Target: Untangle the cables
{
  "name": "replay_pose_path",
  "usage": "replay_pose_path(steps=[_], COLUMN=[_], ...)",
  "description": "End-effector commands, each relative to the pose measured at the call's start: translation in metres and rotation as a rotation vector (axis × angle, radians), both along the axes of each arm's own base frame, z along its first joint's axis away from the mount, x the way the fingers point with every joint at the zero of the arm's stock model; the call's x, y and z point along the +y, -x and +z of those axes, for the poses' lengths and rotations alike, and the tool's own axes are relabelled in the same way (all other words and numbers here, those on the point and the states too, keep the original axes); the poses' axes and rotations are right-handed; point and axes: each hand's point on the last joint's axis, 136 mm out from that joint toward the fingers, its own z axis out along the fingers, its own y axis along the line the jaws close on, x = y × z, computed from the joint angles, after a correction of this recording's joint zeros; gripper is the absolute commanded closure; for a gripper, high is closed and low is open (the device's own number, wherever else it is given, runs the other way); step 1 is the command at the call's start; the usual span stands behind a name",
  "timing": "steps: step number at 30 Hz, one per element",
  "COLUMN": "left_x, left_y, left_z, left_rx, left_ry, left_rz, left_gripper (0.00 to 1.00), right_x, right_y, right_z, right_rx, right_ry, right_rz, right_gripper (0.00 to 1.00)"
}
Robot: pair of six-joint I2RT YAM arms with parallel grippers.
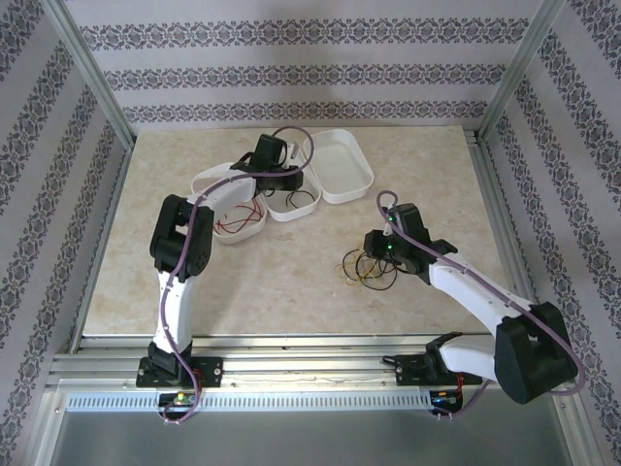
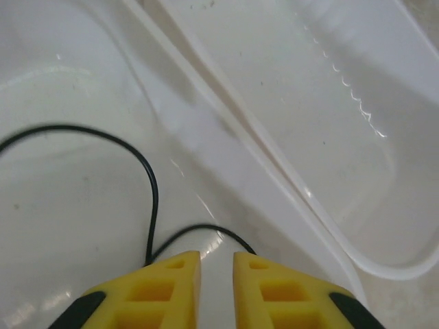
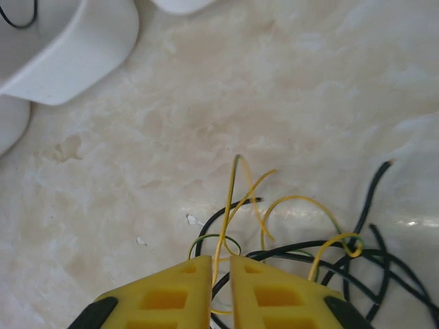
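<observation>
Top external view: three white plastic trays are grouped at the back of the beige marble-patterned tabletop. A thin curly red cable is seen lying inside the oval white tray on the left. A thin black cable is coiled in the small white middle tray. The larger rounded white tray on the right is set touching the middle one. The left arm is stretched over the middle tray.

Left wrist view: the left gripper is held over the middle tray. Its yellow fingers are parted by a narrow gap, and bare tray floor is seen through that gap. The black cable is curved across the floor and is run up to both fingertips. Contact cannot be told.

Nearer the right arm, a loose tangle of black and yellow cables is spread on the bare tabletop, well apart from the trays. The right gripper is held above its right edge.

Right wrist view: the right gripper is seen with jaws narrowly apart. A thin yellow strand is seen through the gap, which is wider than the strand. Looped black strands are piled just right of the fingertips.
</observation>
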Motion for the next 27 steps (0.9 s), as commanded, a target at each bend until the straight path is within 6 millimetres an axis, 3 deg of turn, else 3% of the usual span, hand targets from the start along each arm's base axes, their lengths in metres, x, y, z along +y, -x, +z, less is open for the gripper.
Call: replay_pose_path(steps=[1,4,6,9,12,15,20,27], left_x=[-0.016,-0.025,-0.032,-0.043,-0.058,-0.073,-0.098,-0.135], left_y=[0.008,0.020,0.031,0.047,0.067,0.089,0.122,0.168], left_z=[0.063,0.080,0.087,0.092,0.093,0.090,0.081,0.031], left_rx=[-0.108,-0.146,-0.169,-0.191,-0.216,-0.249,-0.309,-0.212], left_ry=[0.115,0.130,0.127,0.121,0.114,0.089,0.124,0.155], left_rz=[-0.032,-0.050,-0.062,-0.088,-0.129,-0.174,-0.226,-0.313], left_gripper=[0.75,0.61,0.45,0.33,0.19,0.01,0.01,0.00], right_x=[-0.017,-0.042,-0.056,-0.073,-0.082,-0.086,-0.081,-0.067], right_y=[-0.001,0.005,0.010,0.022,0.038,0.055,0.072,0.068], right_z=[0.020,0.022,0.020,0.015,0.006,-0.005,-0.023,-0.035], right_rx=[-0.029,0.002,0.018,0.060,0.120,0.180,0.246,0.267], right_ry=[0.018,0.040,0.025,-0.002,0.012,0.025,-0.025,-0.053], right_rz=[-0.052,-0.136,-0.185,-0.254,-0.293,-0.310,-0.326,-0.296], right_gripper=[0.80,0.78,0.75,0.73,0.70,0.61,0.54,0.54])
